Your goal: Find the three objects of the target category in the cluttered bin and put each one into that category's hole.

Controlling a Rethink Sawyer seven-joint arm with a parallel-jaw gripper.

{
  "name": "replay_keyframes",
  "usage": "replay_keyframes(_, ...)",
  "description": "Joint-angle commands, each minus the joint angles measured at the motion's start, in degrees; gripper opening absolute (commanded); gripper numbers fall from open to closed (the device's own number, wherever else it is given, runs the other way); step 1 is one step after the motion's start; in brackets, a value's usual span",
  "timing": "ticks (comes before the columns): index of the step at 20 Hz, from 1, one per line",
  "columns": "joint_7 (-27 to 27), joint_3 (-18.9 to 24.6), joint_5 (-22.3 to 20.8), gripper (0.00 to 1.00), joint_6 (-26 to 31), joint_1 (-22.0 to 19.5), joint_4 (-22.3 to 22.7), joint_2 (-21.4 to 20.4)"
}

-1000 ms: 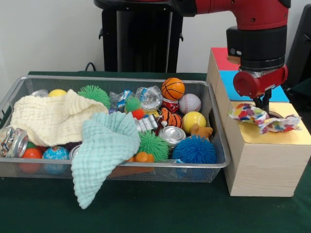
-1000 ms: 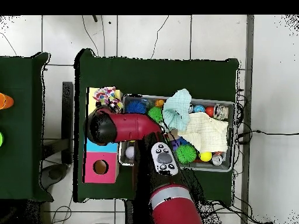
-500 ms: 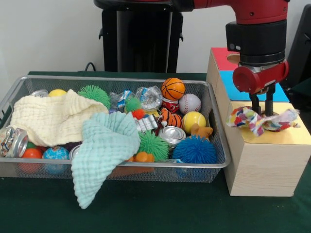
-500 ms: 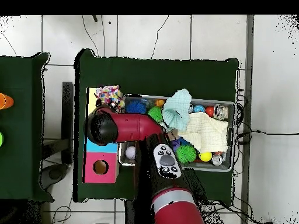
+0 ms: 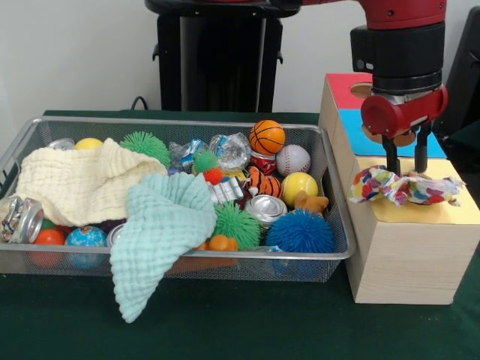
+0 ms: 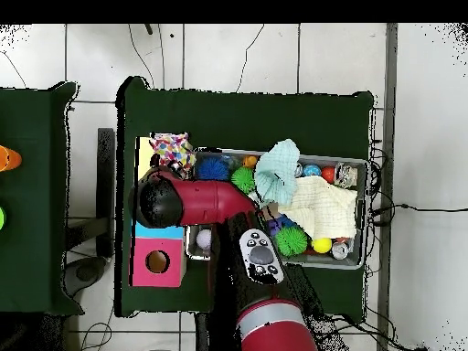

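A knotted bundle of multicoloured fabric [image 5: 405,187] lies on the yellow top of the nearest wooden box [image 5: 420,214], spread over where its hole would be. It also shows in the overhead view [image 6: 171,146]. My gripper [image 5: 406,166] hangs just above the bundle, open, with nothing between its fingers. In the overhead view the arm's head [image 6: 160,202] hides the gripper. The silver wire-mesh bin [image 5: 187,255] stands left of the boxes, full of balls, cans and foil wads. No other fabric bundle shows in it.
A cream cloth [image 5: 79,180] and a mint cloth [image 5: 161,225] cover much of the bin's left and middle. Behind the yellow box stand a blue-topped box [image 5: 360,135] and a red-topped box [image 5: 341,86] with a round hole [image 6: 157,262].
The gripper has let go of the fabric bundle and risen a little. The bundle has settled bunched up on the yellow box top.
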Motion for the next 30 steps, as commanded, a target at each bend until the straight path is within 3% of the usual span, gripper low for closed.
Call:
replay_keyframes(1,9.31,0.94,0.48,1.00,8.76,-1.64,7.23,1.31)
replay_keyframes(9,9.85,0.81,1.54,1.00,9.58,-1.63,7.27,0.25)
replay_keyframes(14,9.72,4.23,3.17,1.00,8.40,-3.80,10.09,-1.88)
replay_keyframes(30,9.64,5.30,3.29,1.00,6.81,-4.08,10.11,-1.63)
